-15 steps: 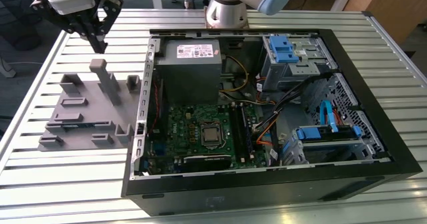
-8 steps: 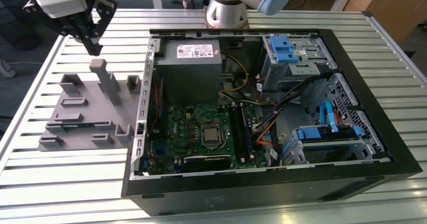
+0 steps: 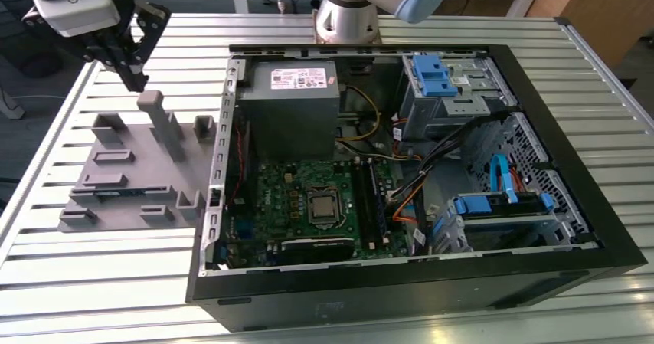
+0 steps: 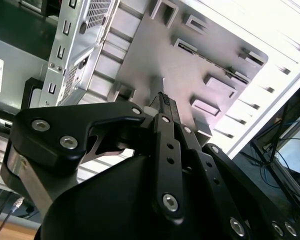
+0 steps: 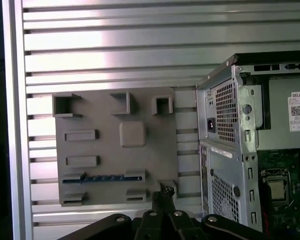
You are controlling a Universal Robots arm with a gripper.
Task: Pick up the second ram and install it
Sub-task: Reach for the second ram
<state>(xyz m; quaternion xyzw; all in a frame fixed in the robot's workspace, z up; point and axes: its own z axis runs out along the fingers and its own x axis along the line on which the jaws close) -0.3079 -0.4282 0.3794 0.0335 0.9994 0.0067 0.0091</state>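
Gripper (image 5: 165, 192), fingers drawn together and holding nothing, hangs above the gray fixture plate (image 5: 106, 156). The second ram (image 5: 102, 177) sits in a slot near one plate edge. Risk: a misaligned descent may strike the plate's upright posts (image 3: 164, 122) or tilt the thin stick.

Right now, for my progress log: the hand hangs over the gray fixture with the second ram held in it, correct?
No. The second ram is not in the hand; it lies in a slot on the gray fixture, as the first wrist view shows. The hand does hang over that fixture.
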